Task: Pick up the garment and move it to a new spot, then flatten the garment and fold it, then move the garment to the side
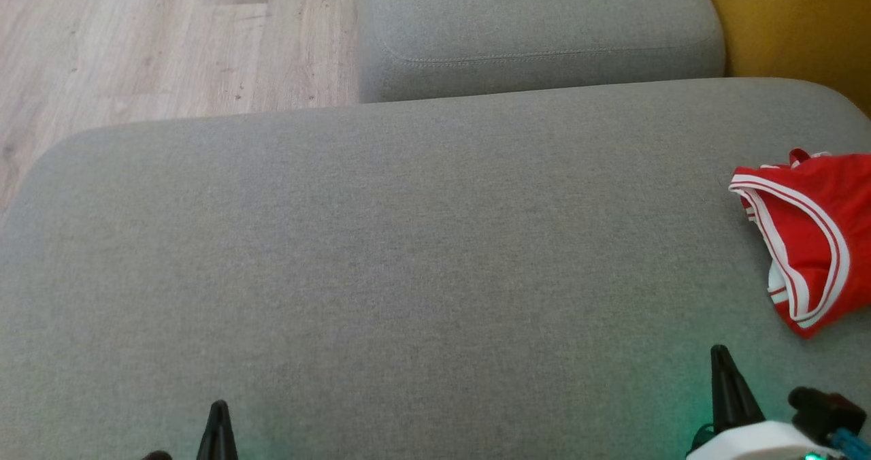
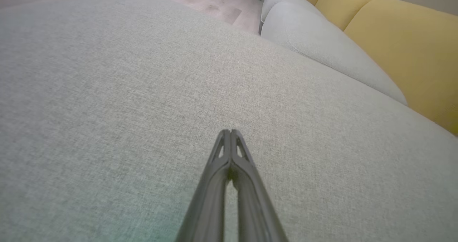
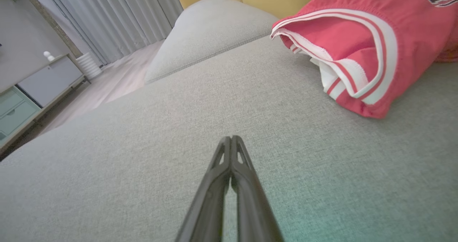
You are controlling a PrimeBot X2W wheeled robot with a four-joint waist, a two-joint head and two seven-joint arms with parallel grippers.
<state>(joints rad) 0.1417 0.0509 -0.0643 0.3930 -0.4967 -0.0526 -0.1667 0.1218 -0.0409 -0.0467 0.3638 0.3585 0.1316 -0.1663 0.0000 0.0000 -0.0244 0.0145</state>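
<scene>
The garment is a red jersey with white trim, lying bunched at the right edge of a large grey cushion. In the right wrist view the garment sits ahead and to the right of my fingers. My right gripper is shut and empty, low over the cushion, a short way in front of the garment; its tips meet in its own view. My left gripper is shut and empty at the lower left, its tips pressed together above bare grey fabric.
A second grey cushion lies beyond the large one. Yellow sofa backs stand at the far right. Wooden floor shows at the upper left. A pale cabinet and curtains stand across the room.
</scene>
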